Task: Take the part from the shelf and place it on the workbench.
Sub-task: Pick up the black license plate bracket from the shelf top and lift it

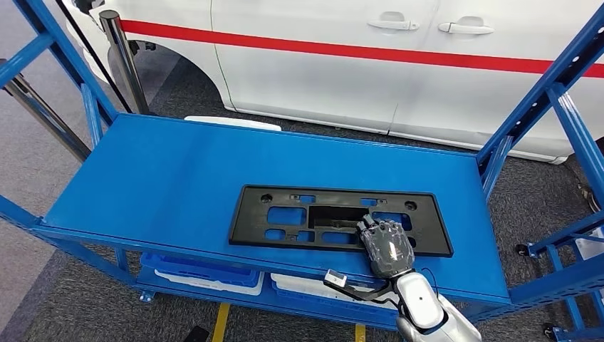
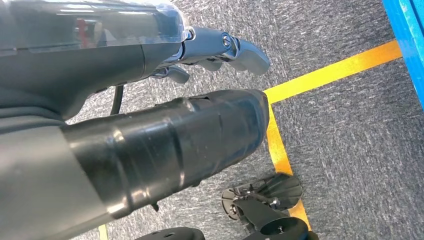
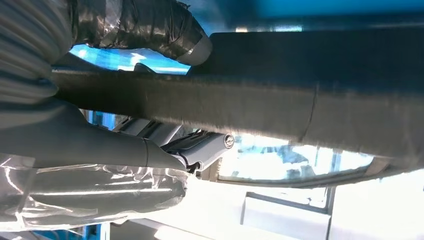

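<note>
A blue metal shelf (image 1: pixel 178 178) is seen from above, with a white car (image 1: pixel 399 64) parked behind it. Over the shelf's top deck, toward its front edge and right of centre, a flat black plastic part (image 1: pixel 285 217) is held: a long rectangular plate pierced with several cut-out windows and small holes.

The right hand (image 1: pixel 385 246) is placed over the part's near right portion, fingers curled down onto it. In the right wrist view, the part's edge (image 3: pixel 250 105) is shown running between the grey thumb (image 3: pixel 150 30) on one side and the darker fingers (image 3: pixel 200 150) on the other, so the edge appears to be pinched, and the part is already being lifted off the deck.

The left hand (image 2: pixel 220 50) is hung by the robot's side above grey carpet (image 2: pixel 350 150) marked with yellow tape (image 2: pixel 330 75); its fingers are loosely curled and nothing is held.

The part is judged to be light and fairly stiff, yet thin enough to flex or droop when held at one end. Its smooth plastic may be slippery. A firmer hold is likely offered by the rim or by a bar between cut-outs, nearer the middle for balance.
</note>
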`<state>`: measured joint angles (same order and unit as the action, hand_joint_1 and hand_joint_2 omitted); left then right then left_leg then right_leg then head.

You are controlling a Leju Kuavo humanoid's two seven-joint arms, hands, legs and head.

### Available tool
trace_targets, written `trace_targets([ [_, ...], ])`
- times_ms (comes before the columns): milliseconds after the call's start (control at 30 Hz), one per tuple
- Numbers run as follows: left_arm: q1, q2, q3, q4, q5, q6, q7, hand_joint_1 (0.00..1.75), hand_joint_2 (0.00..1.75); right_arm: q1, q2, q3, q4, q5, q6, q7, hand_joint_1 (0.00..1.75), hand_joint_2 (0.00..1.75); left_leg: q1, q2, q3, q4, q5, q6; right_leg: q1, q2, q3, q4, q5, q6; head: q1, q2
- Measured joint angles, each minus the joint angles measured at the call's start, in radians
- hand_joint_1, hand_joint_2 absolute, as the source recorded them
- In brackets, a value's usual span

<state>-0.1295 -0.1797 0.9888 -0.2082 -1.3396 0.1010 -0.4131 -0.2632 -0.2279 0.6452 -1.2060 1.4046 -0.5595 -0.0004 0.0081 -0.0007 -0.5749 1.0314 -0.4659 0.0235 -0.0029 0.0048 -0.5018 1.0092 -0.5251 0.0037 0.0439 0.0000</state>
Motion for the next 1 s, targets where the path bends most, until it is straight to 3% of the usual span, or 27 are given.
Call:
trace_targets([
  [167, 0.007, 0.0, 0.0, 0.0, 0.016, 0.003, -0.007, 0.0, 0.0, 0.113, 0.03, -0.046, -0.149, 0.095, -0.108, 0.005, 1.75, 1.75, 0.0, -0.002, -0.003, 0.0, 0.0, 0.0, 0.0, -0.001, -0.003, 0.0, 0.0, 0.0, 0.0, 0.0],
  [500, 0.022, 0.0, 0.007, 0.0, 0.042, 0.006, -0.022, 0.0, 0.0, 0.318, 0.167, -0.124, -0.626, 0.161, -0.13, -0.097, 1.75, 1.75, 0.0, -0.002, -0.003, -0.003, -0.001, -0.001, 0.0, -0.002, -0.004, 0.0, -0.003, -0.002, 0.0, 0.0],
  [867, 0.025, 0.0, 0.01, 0.0, 0.055, 0.002, -0.036, 0.0, 0.0, 0.373, 0.219, -0.137, -0.768, 0.162, -0.129, -0.096, 1.75, 1.75, 0.0, -0.002, -0.002, -0.003, -0.001, -0.001, 0.0, -0.002, -0.003, 0.0, -0.003, -0.002, 0.0, 0.0],
  [1000, 0.027, 0.0, 0.012, 0.0, 0.058, -0.004, -0.044, 0.0, 1.75, 0.387, 0.232, -0.136, -0.784, 0.158, -0.129, -0.091, 1.75, 1.75, 0.0, -0.002, -0.002, -0.003, -0.001, -0.001, 0.0, -0.002, -0.003, 0.0, -0.003, -0.002, 0.0, 0.0],
])
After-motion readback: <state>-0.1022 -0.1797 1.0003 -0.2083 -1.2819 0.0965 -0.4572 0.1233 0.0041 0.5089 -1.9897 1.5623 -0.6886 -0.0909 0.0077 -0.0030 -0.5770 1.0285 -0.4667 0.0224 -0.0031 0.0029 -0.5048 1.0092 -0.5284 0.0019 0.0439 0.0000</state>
